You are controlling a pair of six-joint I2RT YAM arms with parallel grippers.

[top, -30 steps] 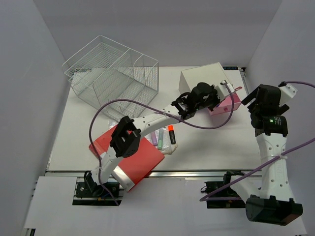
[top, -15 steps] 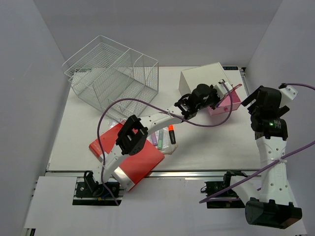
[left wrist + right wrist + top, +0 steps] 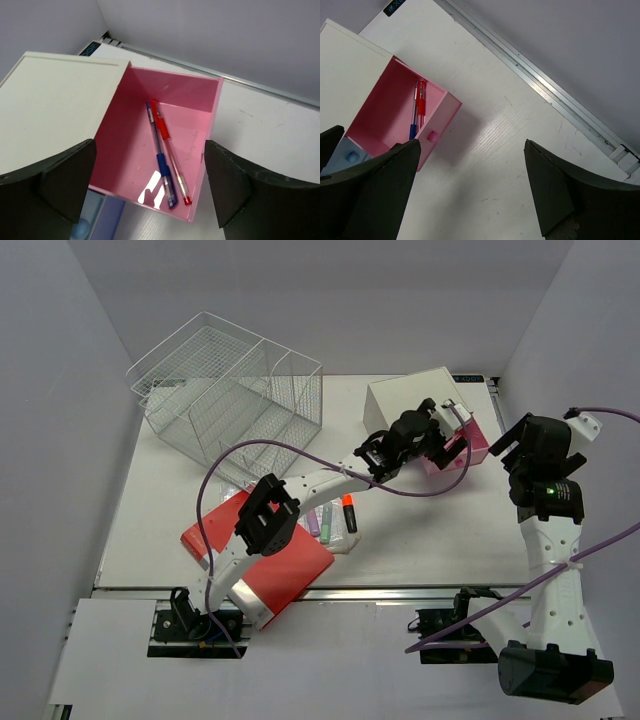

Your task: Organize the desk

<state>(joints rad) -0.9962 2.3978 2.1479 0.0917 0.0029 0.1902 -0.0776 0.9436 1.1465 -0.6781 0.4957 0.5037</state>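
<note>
I see two pens [image 3: 164,152] in the pink drawer [image 3: 125,150], my left hand [image 3: 150,185] spread empty above it; highlighters [image 3: 335,517] and red book [image 3: 300,565] left of it lie unsorted.

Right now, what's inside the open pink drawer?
A blue pen and a red pen, side by side. The part of the pink drawer under the white box is covered.

a white wire rack [image 3: 225,390] stands at the far left. a red notebook [image 3: 305,562] lies near the front, a few highlighters [image 3: 348,512] just beside it. at the far right a white drawer box [image 3: 50,110] has its pink drawer [image 3: 125,150] pulled open. a blue pen [image 3: 162,167] and a red pen [image 3: 162,129] lie side by side inside, and a blue drawer [image 3: 95,220] sits below.
</note>
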